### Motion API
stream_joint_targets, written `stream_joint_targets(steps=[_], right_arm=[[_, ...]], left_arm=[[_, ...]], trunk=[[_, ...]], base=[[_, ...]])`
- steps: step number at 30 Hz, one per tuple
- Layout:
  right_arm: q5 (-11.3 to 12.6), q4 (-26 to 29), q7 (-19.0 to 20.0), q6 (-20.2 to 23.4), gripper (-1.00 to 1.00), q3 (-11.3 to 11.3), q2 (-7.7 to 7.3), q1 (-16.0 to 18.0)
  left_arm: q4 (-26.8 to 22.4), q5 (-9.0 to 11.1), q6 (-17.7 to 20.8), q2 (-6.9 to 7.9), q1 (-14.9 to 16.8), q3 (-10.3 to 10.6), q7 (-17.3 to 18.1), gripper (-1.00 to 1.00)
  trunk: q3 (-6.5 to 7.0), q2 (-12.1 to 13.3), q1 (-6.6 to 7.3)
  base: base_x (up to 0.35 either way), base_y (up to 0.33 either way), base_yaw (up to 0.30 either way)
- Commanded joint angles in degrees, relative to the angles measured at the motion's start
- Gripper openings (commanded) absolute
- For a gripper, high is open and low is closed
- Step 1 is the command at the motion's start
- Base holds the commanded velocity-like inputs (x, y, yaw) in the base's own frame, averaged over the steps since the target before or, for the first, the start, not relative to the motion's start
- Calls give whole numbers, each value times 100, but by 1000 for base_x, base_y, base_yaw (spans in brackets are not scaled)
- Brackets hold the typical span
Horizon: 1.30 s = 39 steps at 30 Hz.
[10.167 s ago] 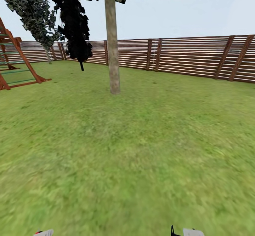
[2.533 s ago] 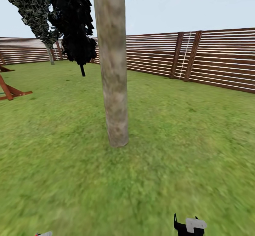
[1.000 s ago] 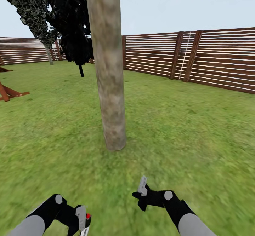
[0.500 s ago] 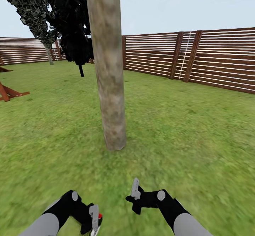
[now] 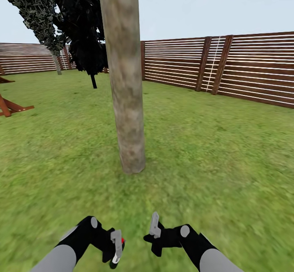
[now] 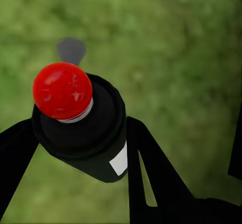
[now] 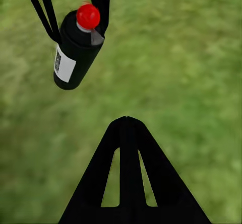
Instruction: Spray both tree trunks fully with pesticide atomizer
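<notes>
The tree trunk (image 5: 124, 80) is cut off by the top edge in the head view, so its foliage is hidden. The grass floor (image 6: 171, 43) is blurred in both wrist views.

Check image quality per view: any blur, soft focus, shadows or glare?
Head view: grass smeared near the camera, tree trunk and fence crisp, no cast shadows. Left wrist view: pesticide atomizer sharp with a soft sheen on its red cap, lawn behind blurred. Right wrist view: atomizer sharp, grass soft.
</notes>
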State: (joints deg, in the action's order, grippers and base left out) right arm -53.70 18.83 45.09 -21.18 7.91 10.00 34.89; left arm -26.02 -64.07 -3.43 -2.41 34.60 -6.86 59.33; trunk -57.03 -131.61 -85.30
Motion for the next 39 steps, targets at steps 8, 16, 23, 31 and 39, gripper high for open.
stream_joint_targets(steps=[8,16,23,31,39], right_arm=[[1,-5,0,0,-100,0,0,0],[4,3,0,0,-100,0,0,0],[6,6,0,-5,-100,0,0,0],[8,6,0,-6,-100,0,0,0],[8,6,0,-9,-100,0,0,0]], left_arm=[[3,4,-28,-123,-5,-3,-24,-100],[17,2,-44,-196,-12,-3,-35,-100],[93,7,-44,-285,-23,-7,-427,-100],[221,6,-49,-420,-24,-6,-531,-100],[229,8,-45,-488,-16,-1,-572,-100]], trunk=[[0,0,0],[0,0,0],[0,0,0],[0,0,0],[0,0,0]], base=[[0,0,0],[0,0,0],[0,0,0],[0,0,0],[0,0,0]])
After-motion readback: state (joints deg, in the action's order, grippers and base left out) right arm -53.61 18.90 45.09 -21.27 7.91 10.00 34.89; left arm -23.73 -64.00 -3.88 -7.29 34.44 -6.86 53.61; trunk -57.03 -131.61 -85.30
